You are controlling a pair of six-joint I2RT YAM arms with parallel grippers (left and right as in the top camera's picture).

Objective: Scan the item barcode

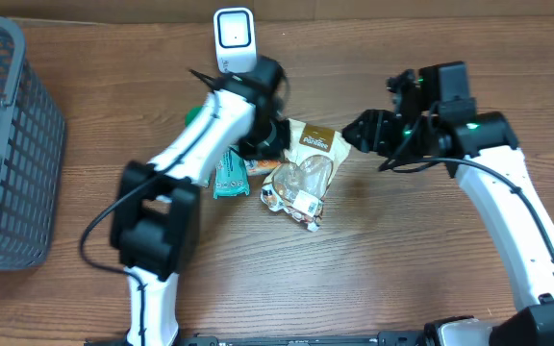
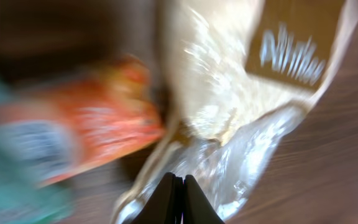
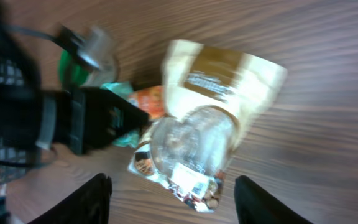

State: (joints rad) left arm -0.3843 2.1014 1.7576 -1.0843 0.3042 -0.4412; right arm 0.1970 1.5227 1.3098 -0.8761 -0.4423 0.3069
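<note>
Pouch (image 1: 308,165) lies flat mid-counter (image 1: 412,259), short of the scanner (image 1: 233,34). Left tool (image 2: 179,180), pressed together, sits at its clear end, seemingly steadying it. Right tool (image 3: 173,180) hovers spread, likely ready to lift.

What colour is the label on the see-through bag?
The label is brown with white writing; the right wrist view shows it best.

The bag (image 1: 308,168) I'm to scan lies flat near the tabletop's middle. It has a cream top with a brown label toward the far edge, then clear crinkled plastic, with a white sticker (image 1: 306,203) at its near end. The white scanner (image 1: 234,37) sits at the far edge.
</note>
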